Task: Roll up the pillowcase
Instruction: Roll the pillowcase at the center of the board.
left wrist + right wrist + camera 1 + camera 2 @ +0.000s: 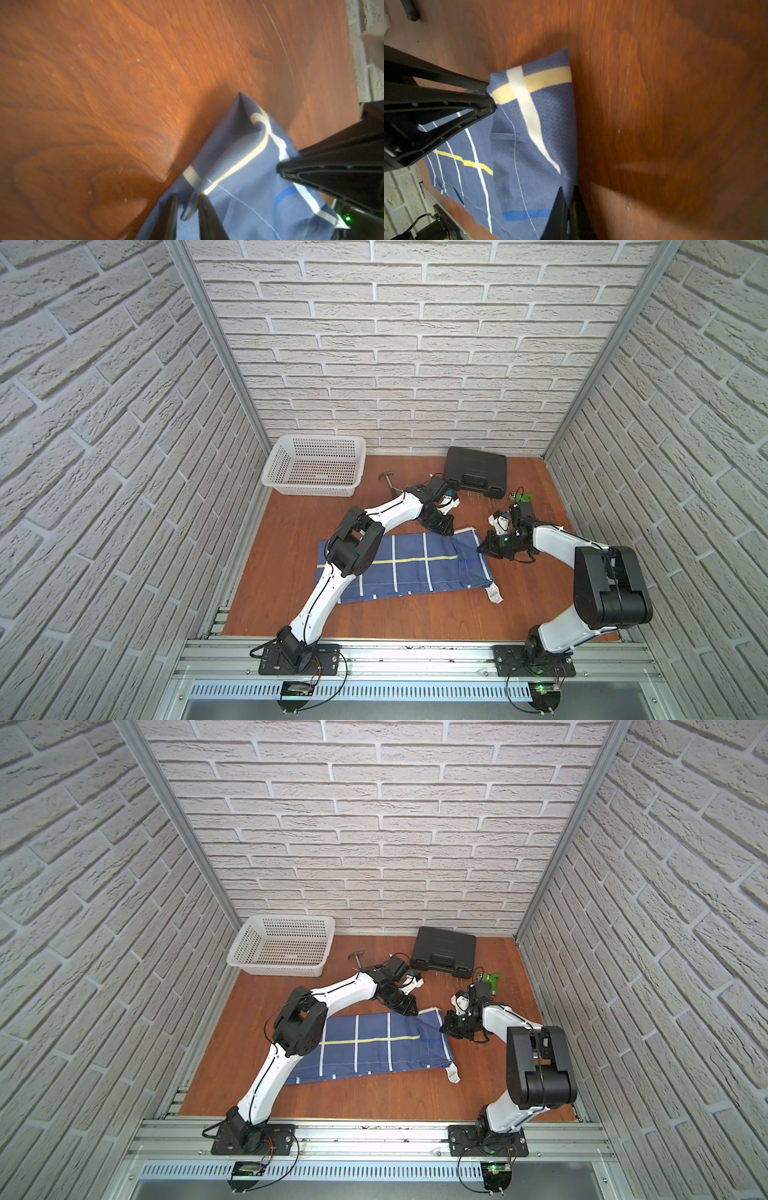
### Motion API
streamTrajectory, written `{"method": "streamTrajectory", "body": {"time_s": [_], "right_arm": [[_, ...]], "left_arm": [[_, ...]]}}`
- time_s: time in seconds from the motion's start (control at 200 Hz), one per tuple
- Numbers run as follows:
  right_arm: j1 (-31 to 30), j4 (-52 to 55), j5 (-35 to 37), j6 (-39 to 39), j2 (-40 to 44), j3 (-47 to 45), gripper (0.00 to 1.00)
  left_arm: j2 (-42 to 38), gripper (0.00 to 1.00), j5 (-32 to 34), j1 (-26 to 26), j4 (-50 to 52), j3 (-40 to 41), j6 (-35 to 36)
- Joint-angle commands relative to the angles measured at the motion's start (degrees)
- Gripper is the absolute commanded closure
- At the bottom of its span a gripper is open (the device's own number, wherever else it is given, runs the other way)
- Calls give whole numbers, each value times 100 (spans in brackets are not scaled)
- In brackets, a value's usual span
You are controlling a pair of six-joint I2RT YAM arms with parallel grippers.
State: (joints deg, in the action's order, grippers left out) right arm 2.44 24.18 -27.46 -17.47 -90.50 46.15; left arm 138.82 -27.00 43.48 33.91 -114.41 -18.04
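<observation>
The pillowcase (pixel 415 568) (pixel 374 1048), navy with white stripes and a yellow cross stripe, lies flat in the middle of the wooden table; its white care tag (pixel 493 594) sticks out at the near right corner. My left gripper (pixel 449 532) (pixel 187 199) is at the far right corner, where its jaws are opening around a raised fold of the cloth (pixel 249 187). My right gripper (pixel 480 549) (pixel 568 188) is shut on the right edge of the cloth (pixel 529 145), a little nearer me. The right wrist view shows the left fingers (pixel 446 104) at that corner.
A white perforated basket (pixel 316 466) stands at the back left and a black tool case (pixel 476 470) at the back right. A hammer (pixel 388 481) lies between them. A green object (pixel 524 497) sits behind the right arm. Brick walls enclose the table.
</observation>
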Motion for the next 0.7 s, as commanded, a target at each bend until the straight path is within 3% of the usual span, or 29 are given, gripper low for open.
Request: {"method": "streamTrajectory", "body": {"time_s": [0.0, 0.19, 0.415, 0.565, 0.695], "right_arm": [[-188, -62, 465, -581, 374, -10, 95], [-1006, 439, 1788, -1220, 821, 200, 92], [-1871, 1256, 3151, -2152, 909, 526, 87], [-2528, 1919, 3828, -2671, 468, 1266, 86], [-2995, 2188, 3911, -2948, 64, 1719, 86]], "left_arm": [[-160, 70, 106, -50, 1, -169, -44], [-606, 57, 288, -100, 123, -22, -5], [-1330, 52, 527, -280, -2, 831, -27], [-1794, 51, 597, -407, -84, 1460, -50], [-2279, 51, 675, -573, -284, 2167, -154]]}}
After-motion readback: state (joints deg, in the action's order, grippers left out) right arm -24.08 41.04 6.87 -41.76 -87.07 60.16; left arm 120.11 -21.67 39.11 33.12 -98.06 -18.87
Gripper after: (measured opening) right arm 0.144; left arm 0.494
